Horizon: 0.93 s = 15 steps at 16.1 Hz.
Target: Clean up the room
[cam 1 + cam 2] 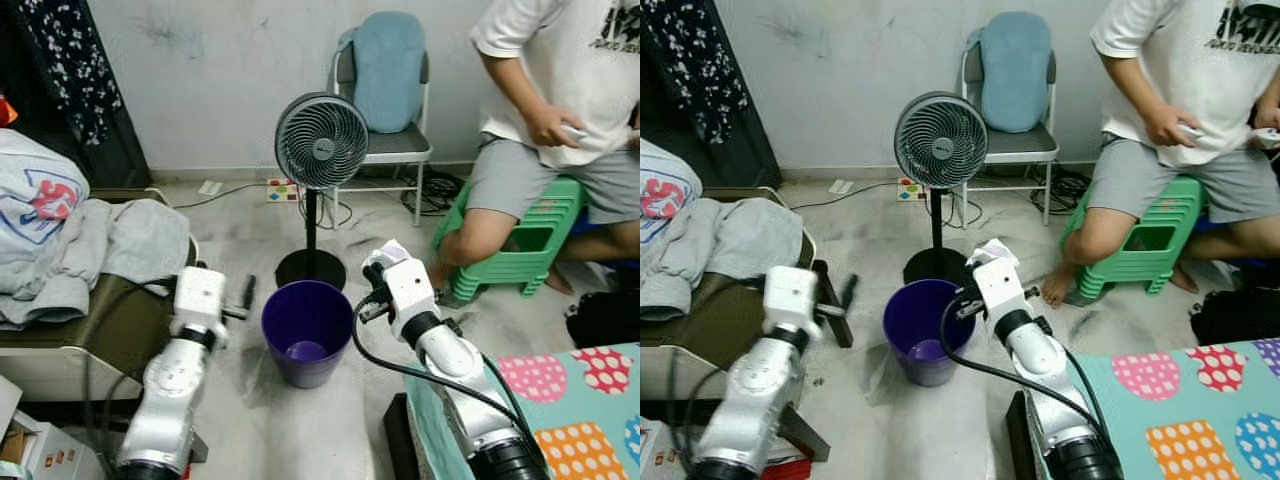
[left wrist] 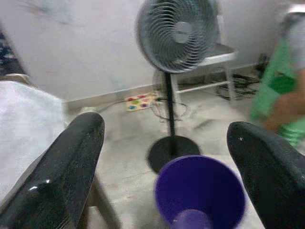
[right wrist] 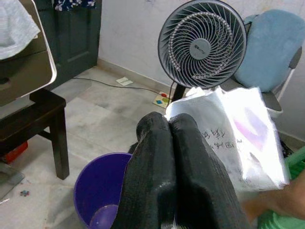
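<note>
Even, soft daylight; head views sharp; left wrist view blurred; white paper (image 3: 238, 138) overexposed.

Silver arms, black cables, black claw fingers (image 2: 71, 167)

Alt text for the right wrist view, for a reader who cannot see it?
The right pincer, shut on a white paper, hangs above a purple bin. A fan stands behind, with a blue-cushioned chair beyond.
</note>
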### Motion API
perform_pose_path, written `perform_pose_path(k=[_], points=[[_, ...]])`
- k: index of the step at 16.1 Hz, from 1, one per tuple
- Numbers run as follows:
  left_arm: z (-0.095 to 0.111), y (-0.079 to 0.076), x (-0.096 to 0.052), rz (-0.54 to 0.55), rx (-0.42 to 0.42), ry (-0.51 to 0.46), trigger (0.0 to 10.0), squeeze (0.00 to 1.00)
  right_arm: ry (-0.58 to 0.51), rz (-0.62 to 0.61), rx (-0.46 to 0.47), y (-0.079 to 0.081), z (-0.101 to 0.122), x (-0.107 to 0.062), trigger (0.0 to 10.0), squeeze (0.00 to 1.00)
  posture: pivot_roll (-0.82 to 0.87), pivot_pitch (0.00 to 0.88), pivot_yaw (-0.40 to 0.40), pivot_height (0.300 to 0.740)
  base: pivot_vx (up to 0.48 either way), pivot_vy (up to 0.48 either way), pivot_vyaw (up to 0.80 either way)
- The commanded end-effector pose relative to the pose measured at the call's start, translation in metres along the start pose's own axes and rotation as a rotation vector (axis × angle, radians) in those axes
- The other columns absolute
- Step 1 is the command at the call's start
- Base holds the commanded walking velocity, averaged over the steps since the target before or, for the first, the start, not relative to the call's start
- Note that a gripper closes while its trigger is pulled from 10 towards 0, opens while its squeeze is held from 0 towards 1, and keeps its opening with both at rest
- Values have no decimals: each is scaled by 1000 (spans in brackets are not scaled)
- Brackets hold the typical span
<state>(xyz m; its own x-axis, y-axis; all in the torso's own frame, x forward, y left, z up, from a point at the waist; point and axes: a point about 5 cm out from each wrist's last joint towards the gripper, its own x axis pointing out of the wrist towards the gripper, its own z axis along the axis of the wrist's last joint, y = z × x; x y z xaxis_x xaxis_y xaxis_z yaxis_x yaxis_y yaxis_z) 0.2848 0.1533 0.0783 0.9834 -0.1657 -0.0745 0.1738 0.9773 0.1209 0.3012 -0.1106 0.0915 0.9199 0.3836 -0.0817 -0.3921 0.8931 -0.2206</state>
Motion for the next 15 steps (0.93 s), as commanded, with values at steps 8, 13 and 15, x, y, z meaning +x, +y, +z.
perform_pose_path(k=[8,13,15], points=[[-1,-2,-4,-66,-115,-15,10000,0,3,-12,1,2,-2,-2,10000,0,-108,0,-23,740,0,0,282],[-1,-3,-4,-86,-127,-18,10000,0,2,-8,1,3,-3,-2,10000,0,-105,0,-22,740,0,0,557],[-1,-4,-4,-92,-131,-18,10000,0,2,-11,4,2,-3,-2,10000,0,-106,0,-24,740,0,0,0]])
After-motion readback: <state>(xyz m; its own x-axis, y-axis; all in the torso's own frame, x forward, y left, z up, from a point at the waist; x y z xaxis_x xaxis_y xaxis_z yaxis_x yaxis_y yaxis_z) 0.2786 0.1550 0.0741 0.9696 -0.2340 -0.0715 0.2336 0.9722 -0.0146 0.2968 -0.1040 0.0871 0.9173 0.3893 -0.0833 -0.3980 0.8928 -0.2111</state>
